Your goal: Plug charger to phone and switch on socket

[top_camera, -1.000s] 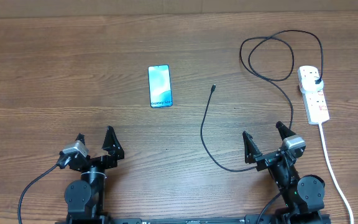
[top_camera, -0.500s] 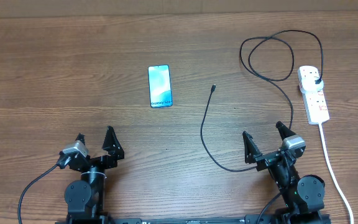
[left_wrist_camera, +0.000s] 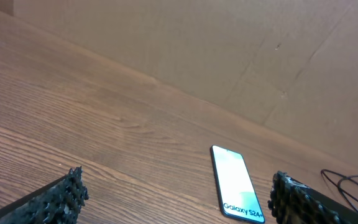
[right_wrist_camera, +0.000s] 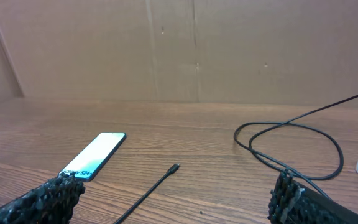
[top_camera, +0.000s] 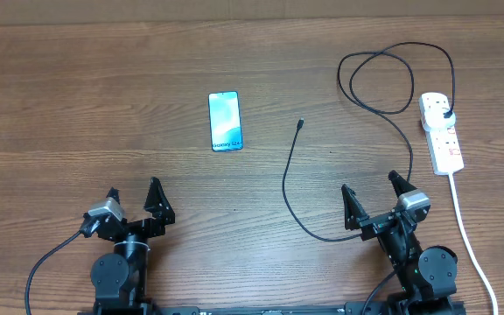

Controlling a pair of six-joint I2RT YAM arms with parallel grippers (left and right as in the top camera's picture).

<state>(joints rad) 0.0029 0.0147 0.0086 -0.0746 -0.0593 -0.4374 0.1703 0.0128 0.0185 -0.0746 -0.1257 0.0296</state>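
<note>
Charger (top_camera: 287, 175) trails loose on the counter (top_camera: 77, 87), its connector tip (top_camera: 299, 124) ahead-left of the right claw (top_camera: 370, 187), its plug (top_camera: 445, 114) apparently in the socket (top_camera: 442, 140) ahead-right of that claw. Phone (top_camera: 225, 121) lies ahead-right of the left claw (top_camera: 132, 191). Both claws stand spread and empty. No step is begun; next, the right claw should pinch the tip.

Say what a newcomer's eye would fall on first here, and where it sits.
The lit phone lies flat left of centre. The black charger snakes from its loose tip right of the phone, loops far right, and plugs into the white socket at the right edge. The left gripper and right gripper stand open at the near edge.
</note>
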